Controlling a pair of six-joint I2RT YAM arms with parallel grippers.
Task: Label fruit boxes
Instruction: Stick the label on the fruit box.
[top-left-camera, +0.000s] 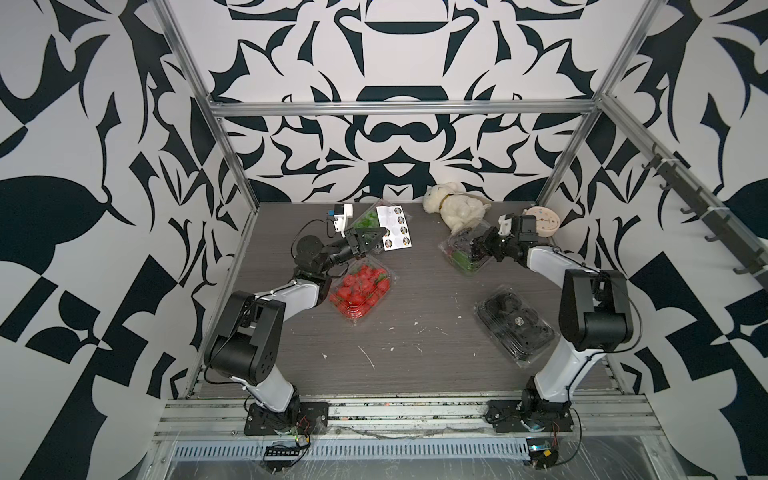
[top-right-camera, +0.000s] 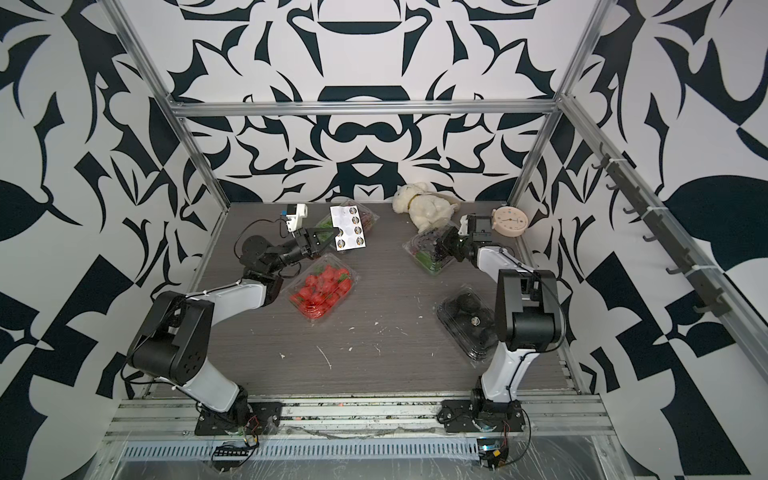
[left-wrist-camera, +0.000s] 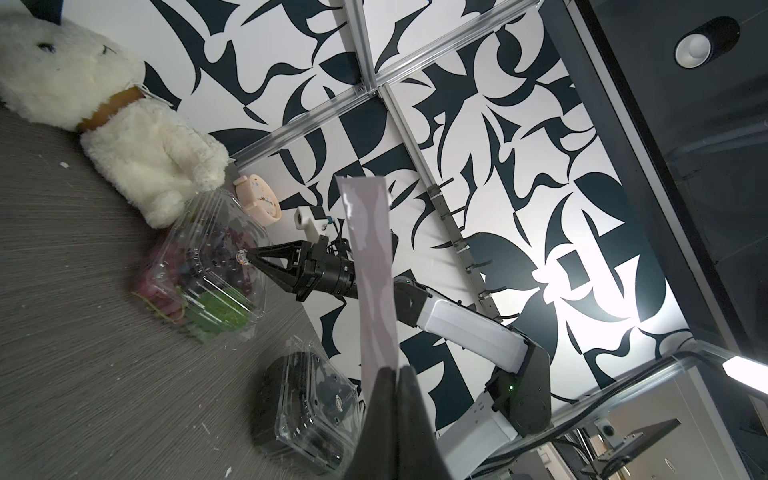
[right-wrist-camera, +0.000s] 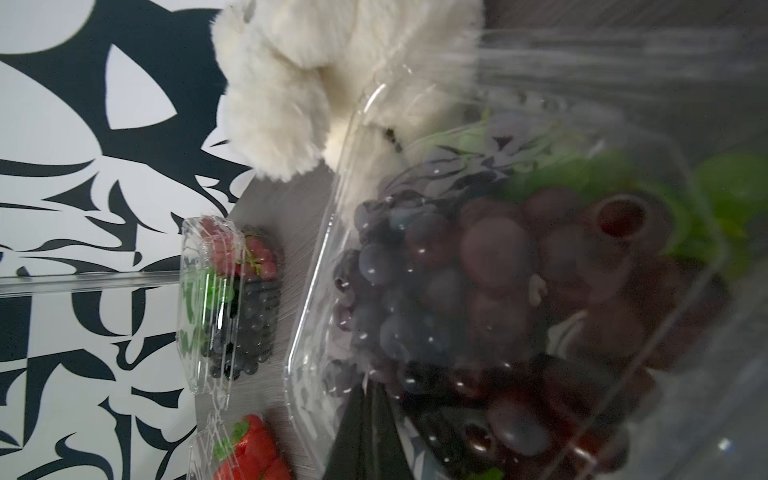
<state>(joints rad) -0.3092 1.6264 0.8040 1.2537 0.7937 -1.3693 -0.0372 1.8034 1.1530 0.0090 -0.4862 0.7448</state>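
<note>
At the grape box (left-wrist-camera: 208, 266), right fingers (left-wrist-camera: 255, 259) pinch a label (left-wrist-camera: 242, 258); left fingers (left-wrist-camera: 411, 424) grip the sticker sheet (left-wrist-camera: 370, 270).

This is a robotics lab test cell. An aluminium frame (top-left-camera: 399, 109) stands around a grey table (top-left-camera: 415, 291), lined with black-and-white patterned panels (top-left-camera: 399, 158). At the table's near edge, a left arm (top-left-camera: 249, 332) and a right arm (top-left-camera: 594, 316) are bolted to slotted rails (top-left-camera: 407, 411), with their wiring exposed. Mismatched props lie on the table: fruit boxes (top-left-camera: 361, 291), a plush toy (top-left-camera: 455, 208) and a clock (top-left-camera: 544, 222).
</note>
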